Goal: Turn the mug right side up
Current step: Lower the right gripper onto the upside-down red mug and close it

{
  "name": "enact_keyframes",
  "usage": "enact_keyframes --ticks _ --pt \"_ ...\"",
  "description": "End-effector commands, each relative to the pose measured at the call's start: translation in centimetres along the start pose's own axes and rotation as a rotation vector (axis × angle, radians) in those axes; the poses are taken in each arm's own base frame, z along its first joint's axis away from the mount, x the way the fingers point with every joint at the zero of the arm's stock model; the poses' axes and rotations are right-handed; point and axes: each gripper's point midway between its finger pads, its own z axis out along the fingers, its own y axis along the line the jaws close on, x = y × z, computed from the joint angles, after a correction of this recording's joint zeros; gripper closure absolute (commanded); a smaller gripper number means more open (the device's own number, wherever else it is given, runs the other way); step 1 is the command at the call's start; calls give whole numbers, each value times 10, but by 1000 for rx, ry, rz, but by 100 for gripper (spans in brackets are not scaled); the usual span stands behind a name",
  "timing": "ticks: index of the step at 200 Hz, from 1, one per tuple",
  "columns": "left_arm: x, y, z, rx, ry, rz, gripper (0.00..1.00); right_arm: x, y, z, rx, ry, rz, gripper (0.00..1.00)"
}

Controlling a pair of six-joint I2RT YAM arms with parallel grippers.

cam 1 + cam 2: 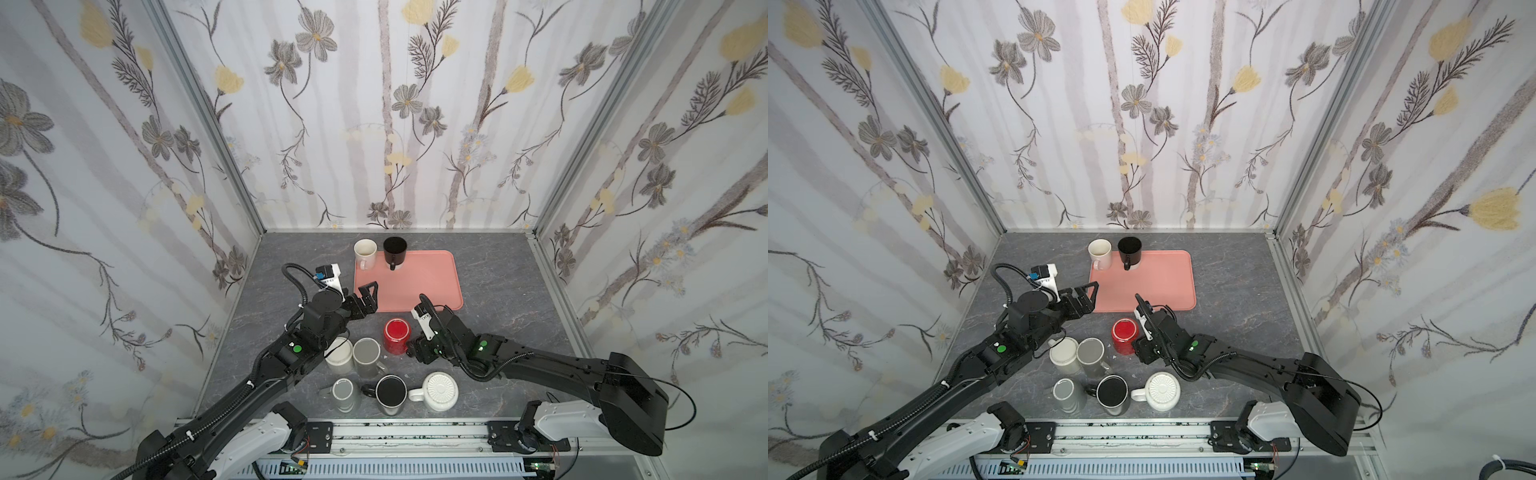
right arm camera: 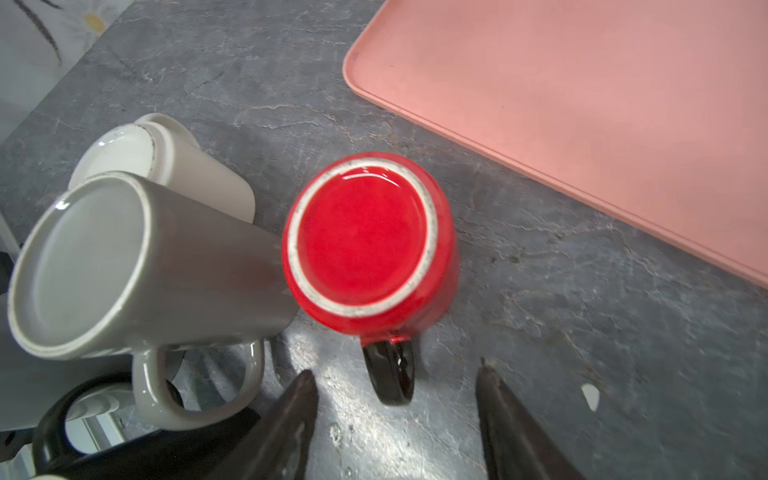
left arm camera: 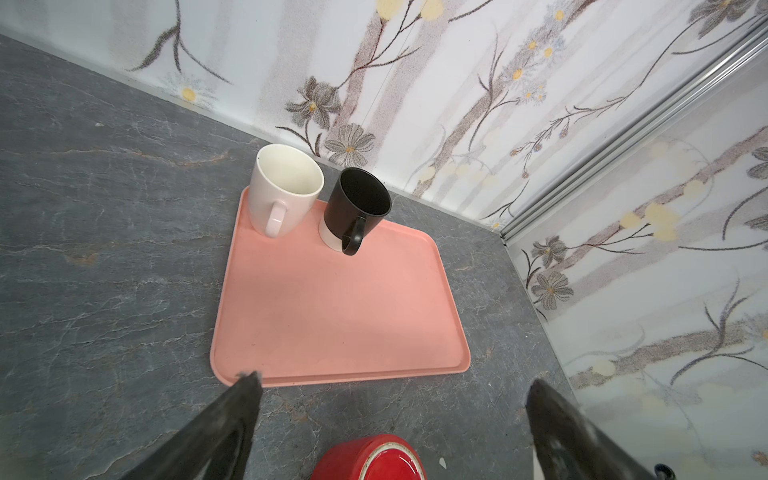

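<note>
A red mug stands upside down on the grey table, just in front of the pink tray; its glossy base faces up. In the right wrist view the red mug points its black handle toward my right gripper. That gripper is open, and the handle lies between the fingertips with a gap on each side. In both top views my right gripper sits low at the mug's right side. My left gripper is wide open and empty over the tray's near left corner.
The pink tray carries an upright cream mug and an upright black mug. Left of the red mug stand a white mug and a grey mug, both inverted. Three more inverted mugs line the front edge.
</note>
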Motion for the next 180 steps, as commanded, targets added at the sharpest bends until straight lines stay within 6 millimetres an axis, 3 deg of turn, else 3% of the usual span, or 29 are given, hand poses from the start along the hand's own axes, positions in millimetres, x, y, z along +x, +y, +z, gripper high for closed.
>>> enact_keyframes --ticks 1,29,93,97,114,180 --pt "-8 -7 0 27 -29 -20 0 16 4 8 -24 89 -74 49" --pt "-8 -7 0 32 -23 -20 0 22 -4 15 17 111 -78 59" --pt "-7 -7 2 35 -16 -19 0 30 -5 27 60 120 -128 58" --pt "-7 -7 1 36 -15 -20 0 17 0 27 53 94 -130 58" --pt "-7 -7 2 39 -12 -23 0 17 0 32 70 97 -147 58" --pt "-4 -8 4 44 2 -23 0 21 -4 42 118 104 -183 70"
